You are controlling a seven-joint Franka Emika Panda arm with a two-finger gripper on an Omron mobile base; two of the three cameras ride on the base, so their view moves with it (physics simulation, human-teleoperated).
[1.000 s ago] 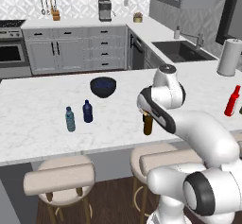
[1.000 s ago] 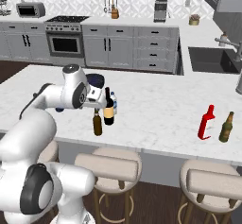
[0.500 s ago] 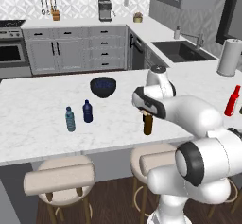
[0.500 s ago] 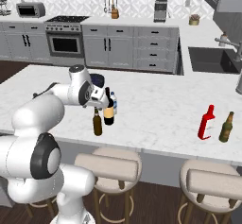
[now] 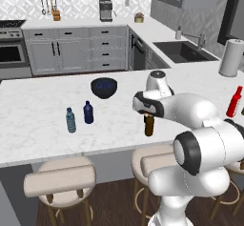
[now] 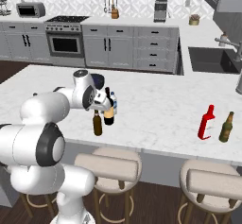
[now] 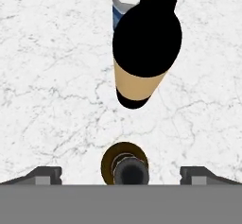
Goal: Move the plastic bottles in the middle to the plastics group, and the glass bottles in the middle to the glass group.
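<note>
Over the last second the white arm has only slightly shifted its hand above the middle cluster and now hangs straight above the short brown glass bottle, whose mouth sits midway between the two spread tips of the pincer, which holds nothing. That bottle stands on the white marble counter near the front edge, just beside the tall black wine bottle with a tan label and the small clear water bottle with a bluish label behind it. I judge the brown one to be the next pick, bound for the slim red bottle far to the right, with a descent and a squeeze yet to do
</note>
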